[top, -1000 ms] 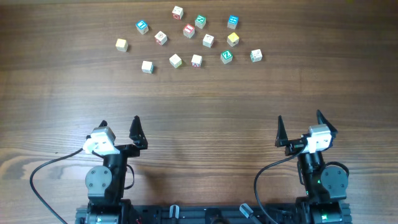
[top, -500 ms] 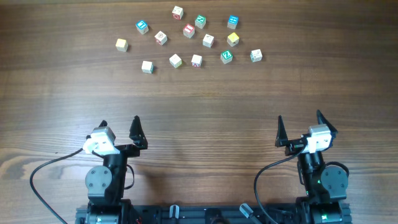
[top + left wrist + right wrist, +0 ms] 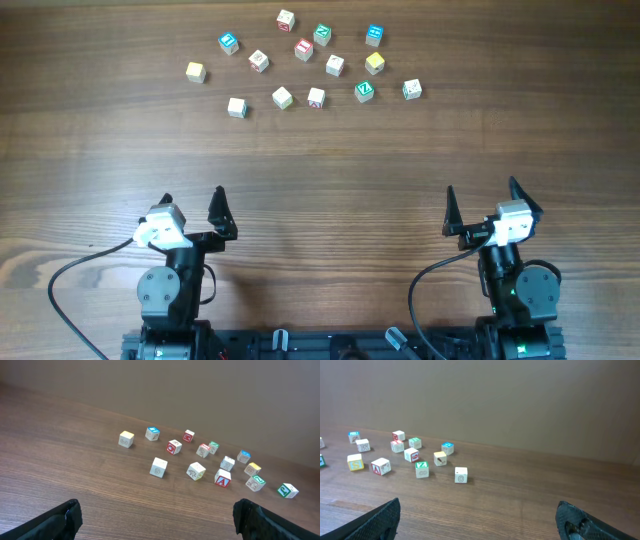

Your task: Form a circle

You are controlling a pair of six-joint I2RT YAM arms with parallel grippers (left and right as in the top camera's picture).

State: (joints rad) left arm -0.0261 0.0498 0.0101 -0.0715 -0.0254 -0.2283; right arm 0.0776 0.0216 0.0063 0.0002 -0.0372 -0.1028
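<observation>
Several small letter cubes lie scattered, loosely spread in a patch at the far side of the wooden table (image 3: 320,180); they form no circle. The green-faced Z cube (image 3: 364,91) (image 3: 422,468) (image 3: 256,482) sits toward the right of the patch. Pale cream-faced cubes (image 3: 236,107) (image 3: 282,97) (image 3: 335,65) lie around it, each apart from the others. My left gripper (image 3: 192,200) (image 3: 157,515) and right gripper (image 3: 482,192) (image 3: 477,510) stand open near the front edge, far from the cubes, with only bare wood between their fingers.
Blue-faced cubes (image 3: 228,42) (image 3: 374,35), a red-faced cube (image 3: 304,49) and a yellow-faced cube (image 3: 374,63) lie mixed in with the others. A wide band of table lies between the grippers and the cubes. A plain wall (image 3: 480,400) rises behind the table.
</observation>
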